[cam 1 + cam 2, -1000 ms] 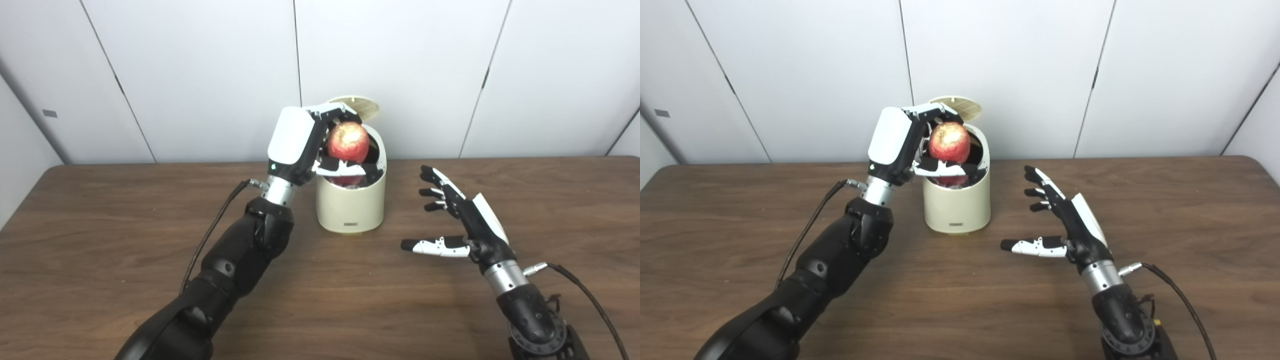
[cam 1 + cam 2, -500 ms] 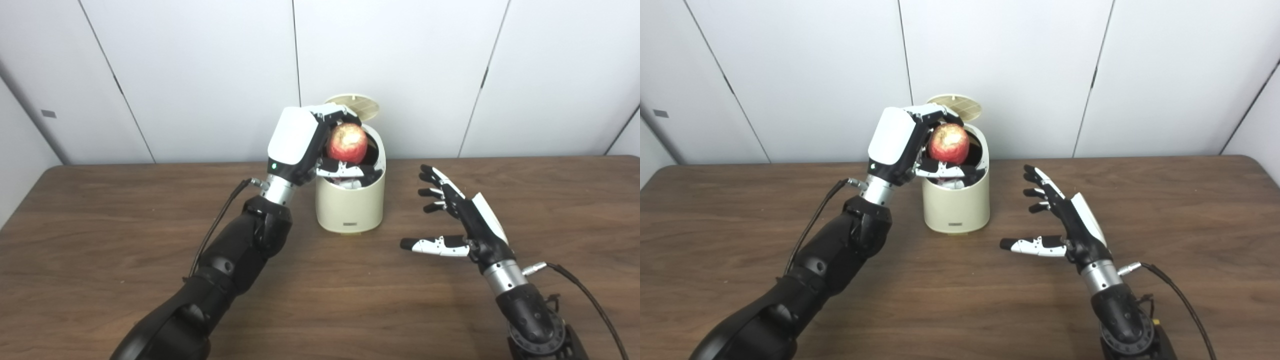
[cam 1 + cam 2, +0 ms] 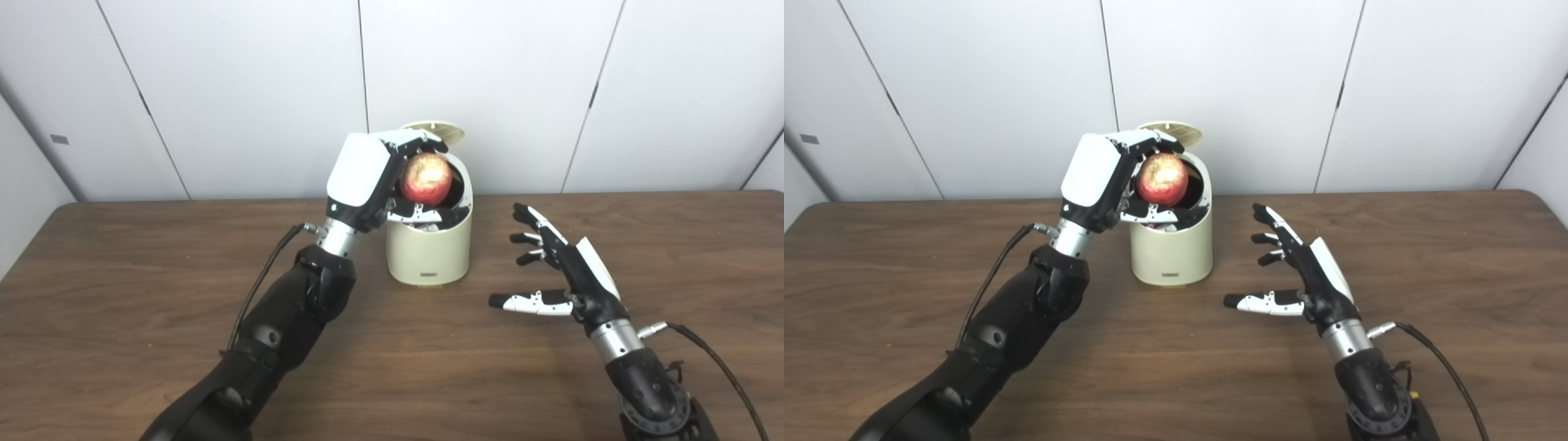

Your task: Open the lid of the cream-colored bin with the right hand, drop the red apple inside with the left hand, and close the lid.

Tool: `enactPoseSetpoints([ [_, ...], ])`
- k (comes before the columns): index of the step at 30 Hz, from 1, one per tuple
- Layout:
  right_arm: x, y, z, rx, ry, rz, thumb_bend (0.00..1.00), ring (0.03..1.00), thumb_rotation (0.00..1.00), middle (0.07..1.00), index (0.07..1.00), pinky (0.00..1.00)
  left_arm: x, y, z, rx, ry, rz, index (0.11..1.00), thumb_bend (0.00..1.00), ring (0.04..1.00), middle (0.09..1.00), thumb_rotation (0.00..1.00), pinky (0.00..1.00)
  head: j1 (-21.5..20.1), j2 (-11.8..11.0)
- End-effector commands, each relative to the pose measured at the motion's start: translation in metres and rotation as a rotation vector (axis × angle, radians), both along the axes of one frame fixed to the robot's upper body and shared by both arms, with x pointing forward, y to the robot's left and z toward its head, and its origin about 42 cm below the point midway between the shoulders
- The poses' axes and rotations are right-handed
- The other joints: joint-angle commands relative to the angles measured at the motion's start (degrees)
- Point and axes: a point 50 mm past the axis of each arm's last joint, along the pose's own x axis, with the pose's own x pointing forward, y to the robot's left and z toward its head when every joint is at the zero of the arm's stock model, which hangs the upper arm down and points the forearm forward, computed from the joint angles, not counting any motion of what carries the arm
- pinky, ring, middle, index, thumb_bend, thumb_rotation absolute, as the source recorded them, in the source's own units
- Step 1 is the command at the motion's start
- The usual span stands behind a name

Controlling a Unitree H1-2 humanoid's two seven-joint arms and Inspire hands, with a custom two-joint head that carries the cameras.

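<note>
You are at the drop step. The lid (image 3: 440, 131) of the cream-colored bin (image 3: 430, 254) stands tipped up at the back of the bin, so the opening is done. Your left hand (image 3: 375, 180) is wrapped around the red apple (image 3: 426, 178) and holds it right at the bin's open mouth, over the opening itself. The bin stands near the far edge of the desk (image 3: 122, 294), about midway along it.

Your right hand (image 3: 566, 269) holds nothing: fingers spread wide, thumb stretched out toward the bin, hovering over the desk to the right of the bin and a little nearer to you, well apart from the lid.

The next move, as I judge it, calls for you to spread the left fingers so the apple falls clear of the rim. Draw that hand back before the right one goes to the lid.

Count: one bin, one lid, one apple, two hands. What lies inside the bin is too dark to tell.
</note>
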Motion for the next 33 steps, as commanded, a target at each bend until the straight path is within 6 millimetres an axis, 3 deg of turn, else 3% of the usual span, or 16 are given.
enactPoseSetpoints([
  [1, 0.0043, 0.0037, 0.0192, 0.013, -0.096, 0.013, 0.73, 0.801, 0.21, 0.912, 0.916, 0.63, 0.0046, -0.0025, 0.0328, -0.027, -0.088, -0.027, 0.632, 0.88, 0.499, 0.576, 0.13, 0.45, -0.1, 0.1],
  [13, 0.004, 0.0045, 0.0191, 0.001, -0.099, 0.021, 0.73, 0.802, 0.23, 0.907, 0.916, 0.64, 0.0027, -0.0014, 0.0311, -0.006, -0.074, -0.016, 0.643, 0.89, 0.537, 0.604, 0.15, 0.47, 0.0, 0.2],
  [21, 0.0032, 0.005, 0.0192, 0.002, -0.1, 0.024, 0.73, 0.804, 0.25, 0.907, 0.91, 0.64, 0.0039, 0.0016, 0.0274, 0.032, -0.043, 0.011, 0.686, 0.89, 0.663, 0.725, 0.22, 0.56, 0.1, 0.5],
  [33, 0.0032, 0.0057, 0.0203, -0.001, -0.095, 0.025, 0.73, 0.807, 0.25, 0.905, 0.91, 0.65, 0.0034, 0.0023, 0.0264, 0.052, -0.039, 0.03, 0.692, 0.87, 0.666, 0.723, 0.21, 0.56, 0.2, 0.9],
])
